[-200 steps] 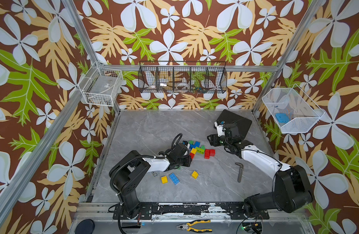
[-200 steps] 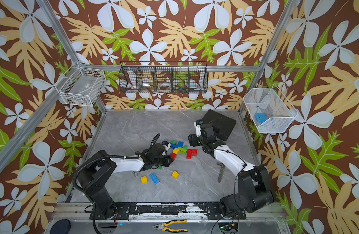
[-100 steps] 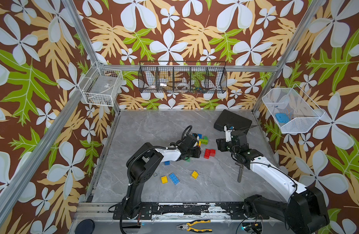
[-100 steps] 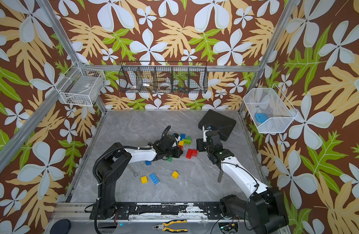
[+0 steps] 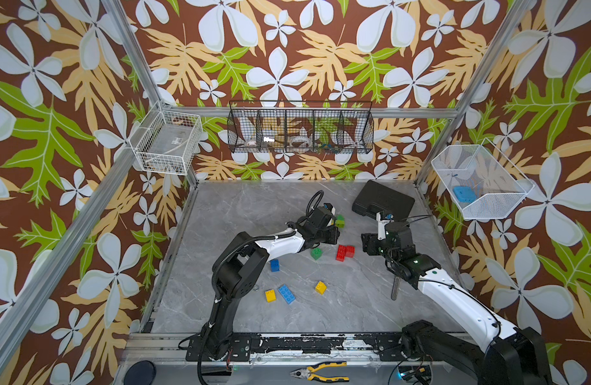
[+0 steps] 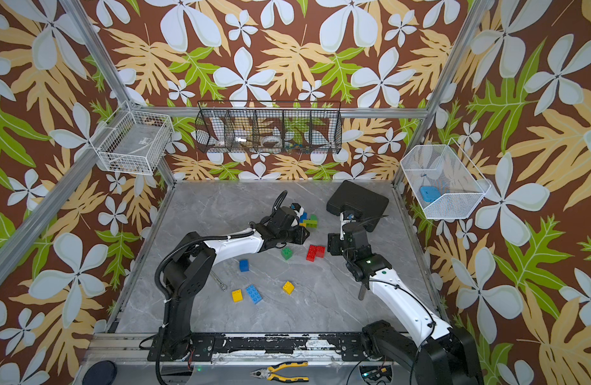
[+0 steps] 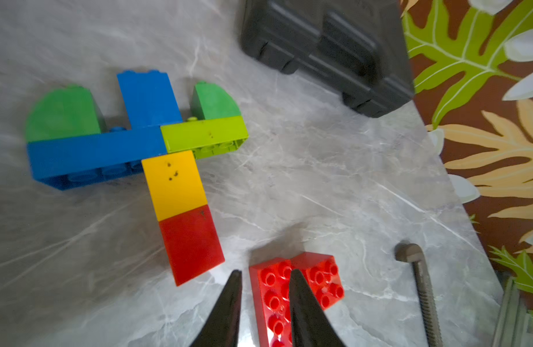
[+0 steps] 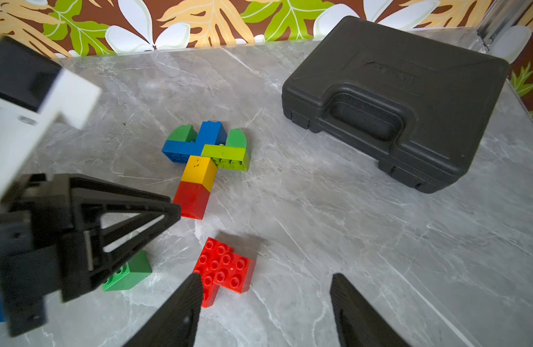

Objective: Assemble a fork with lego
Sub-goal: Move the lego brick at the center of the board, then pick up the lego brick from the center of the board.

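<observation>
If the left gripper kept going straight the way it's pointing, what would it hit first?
Most likely the long red lego brick: it shows between the slightly parted fingertips of the left gripper in the wrist view. How far off it lies is unclear.

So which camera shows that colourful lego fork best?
The left wrist view: the lego fork fills much of it, every brick plain. The right wrist view shows it whole but smaller. In both top views the left arm hides most of it.

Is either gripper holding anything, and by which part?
Nothing held: the left gripper and right gripper are open and empty; the lego fork lies free on the table.
</observation>
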`<state>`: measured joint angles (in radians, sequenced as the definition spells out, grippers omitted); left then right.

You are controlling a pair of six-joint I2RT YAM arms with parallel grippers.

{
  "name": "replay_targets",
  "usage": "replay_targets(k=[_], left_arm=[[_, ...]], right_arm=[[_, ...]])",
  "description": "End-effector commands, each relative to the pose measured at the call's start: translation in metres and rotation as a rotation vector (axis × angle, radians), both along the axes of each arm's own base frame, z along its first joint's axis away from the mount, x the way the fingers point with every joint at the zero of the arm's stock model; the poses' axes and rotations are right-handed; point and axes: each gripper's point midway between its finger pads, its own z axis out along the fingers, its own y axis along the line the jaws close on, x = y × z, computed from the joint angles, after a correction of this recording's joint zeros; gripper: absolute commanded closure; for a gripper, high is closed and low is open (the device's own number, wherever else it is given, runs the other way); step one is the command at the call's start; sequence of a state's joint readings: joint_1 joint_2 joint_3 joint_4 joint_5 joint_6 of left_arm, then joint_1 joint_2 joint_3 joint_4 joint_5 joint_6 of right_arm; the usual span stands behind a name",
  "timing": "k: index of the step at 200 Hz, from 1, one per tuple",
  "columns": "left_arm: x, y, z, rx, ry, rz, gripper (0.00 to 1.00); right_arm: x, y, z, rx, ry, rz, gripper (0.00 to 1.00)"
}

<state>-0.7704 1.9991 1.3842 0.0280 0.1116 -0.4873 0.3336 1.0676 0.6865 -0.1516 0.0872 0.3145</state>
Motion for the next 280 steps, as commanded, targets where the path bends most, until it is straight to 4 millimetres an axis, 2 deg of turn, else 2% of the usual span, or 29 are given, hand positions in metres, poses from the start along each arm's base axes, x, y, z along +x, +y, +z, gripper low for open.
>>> replay_targets(k=[1,25,43,64,84,99,115,163,184,206,238,280], left_arm=[[-0.007,0.013,0.023,-0.01,-0.051,0.009,0.67],[-0.019,0.047,0.051,-0.058,-0.106,0.082,0.65],[-0.028,0.085,0.058,-0.089,-0.124,0.167,0.62],[-0.04,0.137,0.054,-0.104,-0.124,0.289,0.6],[-0.053,0.181,0.04,-0.104,-0.107,0.377,0.56],[-0.061,0.204,0.029,-0.117,-0.086,0.414,0.53],[-0.07,0.22,0.023,-0.147,-0.073,0.428,0.5],[-0.082,0.241,0.018,-0.24,-0.059,0.432,0.43],[-0.084,0.24,0.019,-0.303,-0.047,0.41,0.41],[-0.085,0.241,0.016,-0.321,-0.036,0.407,0.41],[-0.085,0.24,0.014,-0.328,-0.028,0.405,0.41],[-0.085,0.24,0.013,-0.329,-0.025,0.401,0.41]], right_arm=[[-0.002,0.01,0.005,-0.01,-0.015,0.033,0.29],[-0.007,0.049,-0.002,-0.036,0.011,0.165,0.28],[-0.014,0.084,-0.012,-0.057,0.042,0.282,0.26],[-0.017,0.12,-0.024,-0.083,0.085,0.374,0.24],[-0.016,0.148,-0.039,-0.104,0.134,0.461,0.24],[-0.013,0.163,-0.053,-0.126,0.178,0.536,0.24],[-0.007,0.17,-0.068,-0.167,0.228,0.571,0.24],[0.008,0.18,-0.098,-0.243,0.327,0.579,0.27],[0.008,0.186,-0.106,-0.255,0.347,0.591,0.3],[0.01,0.183,-0.114,-0.299,0.373,0.575,0.36],[0.014,0.176,-0.121,-0.342,0.395,0.542,0.41],[0.016,0.181,-0.126,-0.325,0.409,0.54,0.47]])
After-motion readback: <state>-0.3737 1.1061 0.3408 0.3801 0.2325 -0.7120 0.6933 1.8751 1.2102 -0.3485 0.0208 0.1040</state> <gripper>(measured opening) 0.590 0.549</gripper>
